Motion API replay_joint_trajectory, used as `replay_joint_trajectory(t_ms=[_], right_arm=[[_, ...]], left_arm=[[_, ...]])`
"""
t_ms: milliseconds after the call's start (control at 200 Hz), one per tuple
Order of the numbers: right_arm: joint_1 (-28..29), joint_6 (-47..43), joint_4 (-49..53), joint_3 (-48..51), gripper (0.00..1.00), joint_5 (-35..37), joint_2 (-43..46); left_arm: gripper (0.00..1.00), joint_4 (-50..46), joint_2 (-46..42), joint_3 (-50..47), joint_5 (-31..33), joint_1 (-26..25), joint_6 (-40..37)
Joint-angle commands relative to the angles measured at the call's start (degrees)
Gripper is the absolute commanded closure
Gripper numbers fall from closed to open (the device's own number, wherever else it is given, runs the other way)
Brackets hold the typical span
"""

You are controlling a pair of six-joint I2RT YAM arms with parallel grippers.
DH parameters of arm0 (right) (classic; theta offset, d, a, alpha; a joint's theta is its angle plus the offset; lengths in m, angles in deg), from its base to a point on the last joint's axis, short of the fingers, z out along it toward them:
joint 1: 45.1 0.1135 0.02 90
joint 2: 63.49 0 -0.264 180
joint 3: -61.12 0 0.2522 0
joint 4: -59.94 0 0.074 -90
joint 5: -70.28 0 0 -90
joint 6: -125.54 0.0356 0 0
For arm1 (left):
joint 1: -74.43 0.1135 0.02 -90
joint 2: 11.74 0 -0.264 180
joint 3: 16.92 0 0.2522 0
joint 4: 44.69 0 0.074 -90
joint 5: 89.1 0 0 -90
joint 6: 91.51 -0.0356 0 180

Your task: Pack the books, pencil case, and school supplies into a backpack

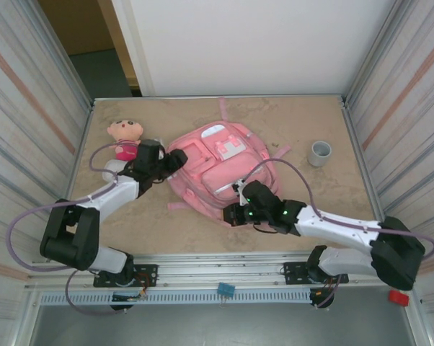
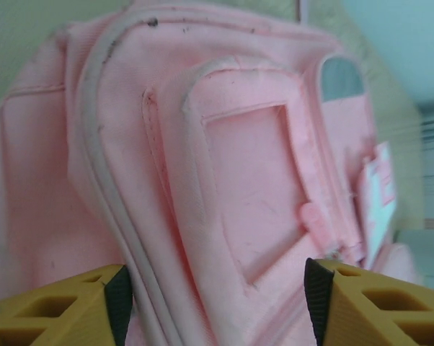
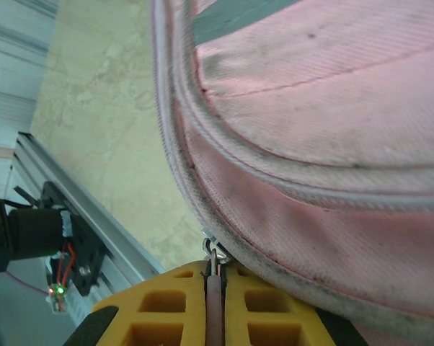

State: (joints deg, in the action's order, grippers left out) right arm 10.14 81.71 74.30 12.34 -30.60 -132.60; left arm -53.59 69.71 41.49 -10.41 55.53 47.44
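Top external view: pink backpack (image 1: pixel 217 169) lies flat on the tabletop (image 1: pixel 311 209), front pockets up, between the two sets of jaws; left jaws sit at its left edge, right jaws at its near lower edge, gripping the zipper pull there; pink strap trails off the near-left corner, beside the right jaws.

Plush doll (image 1: pixel 125 137) lies just beyond and left of the left jaws, clear of the backpack; grey cylinder (image 1: pixel 319 153) stands upright well apart from the right jaws, far side and to their right.

Left wrist view: left jaws open, yellow fingers (image 2: pixel 58 306) with black pads spread wide at the bottom corners; backpack (image 2: pixel 224 180) fills the ground ahead of them; a raised front pocket panel with pale piping runs down into the gap between the pads; cannot tell whether either pad presses on the cloth; white-and-pink trim patch shows ahead and to the right of the jaws.

Right wrist view: right jaws closed, the two yellow fingers (image 3: pixel 166 306) pressed together on a thin pinkish zipper pull (image 3: pixel 214 295); small metal ring at the pull's top meets the backpack's (image 3: pixel 332 144) grey-edged seam directly ahead of the jaws; scuffed pink fabric bulges above and right of them; bare tabletop (image 3: pixel 109 108) lies to their left, with the aluminium rail (image 3: pixel 87 209) at its edge.
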Motion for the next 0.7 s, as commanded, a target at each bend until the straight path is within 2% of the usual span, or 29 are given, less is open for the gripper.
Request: replay_joint_trajectory(t_ms=[0,110,256,366,491,696], right_arm=[[0.4,-1.9,-8.3,-4.3,1.0,1.9,-3.4],[0.6,-3.2,-8.2,-6.3,1.0,0.6,-5.8],[0.7,-3.9,-8.4,-6.7,1.0,-1.2,-7.1],[1.0,-4.4,-8.0,-6.7,1.0,-2.1,-7.5],[1.6,-4.6,-8.0,-6.9,1.0,-2.3,-7.9],[2.5,-5.2,-8.1,-7.9,1.0,-2.6,-9.0]], left_arm=[[0.32,0.4,-4.5,1.7,-5.7,0.3,1.3],[0.31,-2.9,-14.2,-4.8,-7.9,-0.4,9.1],[0.33,-7.8,-26.8,-13.7,-7.2,-4.1,19.2],[0.36,-5.3,-32.3,-20.1,-7.6,-6.9,27.7],[0.41,1.2,-33.3,-25.2,-4.8,-10.4,34.2],[0.41,15.7,-25.3,-27.0,-6.8,-12.5,38.6]])
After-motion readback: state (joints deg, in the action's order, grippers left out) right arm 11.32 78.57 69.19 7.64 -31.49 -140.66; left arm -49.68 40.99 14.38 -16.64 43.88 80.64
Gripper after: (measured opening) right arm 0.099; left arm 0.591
